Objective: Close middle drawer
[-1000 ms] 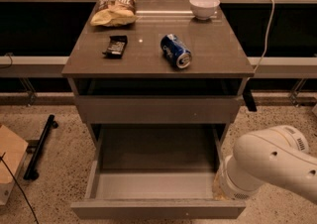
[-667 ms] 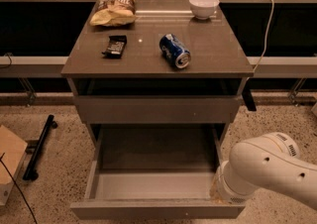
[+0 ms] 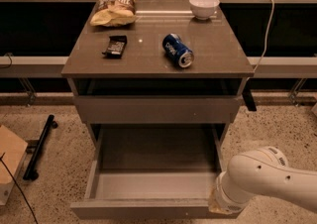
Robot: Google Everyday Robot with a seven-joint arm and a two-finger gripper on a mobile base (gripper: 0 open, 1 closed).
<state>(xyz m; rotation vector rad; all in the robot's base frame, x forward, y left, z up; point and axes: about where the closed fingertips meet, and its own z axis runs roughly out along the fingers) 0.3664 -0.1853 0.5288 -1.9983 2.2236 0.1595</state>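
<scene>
The middle drawer (image 3: 153, 168) is pulled far out of the grey-brown cabinet. Its flat grey inside is bare and its low plain front panel (image 3: 143, 209) lies near the bottom edge of the camera view. My white arm (image 3: 270, 181) comes in from the lower right. My gripper (image 3: 218, 204) is at the arm's end, against the right end of the drawer's front panel, and is mostly hidden by the wrist.
The taller drawer front (image 3: 156, 109) above has a dark gap over it. On the cabinet top (image 3: 148, 59) lie a chip bag (image 3: 114, 11), a dark snack packet (image 3: 115, 46), a blue can on its side (image 3: 178, 50) and a white bowl (image 3: 204, 6). A black bar (image 3: 39, 146) and a cardboard box (image 3: 10, 161) lie on the floor at left.
My arm has sunk a little lower and shifted slightly left at the drawer's right front corner. The drawer has not visibly moved.
</scene>
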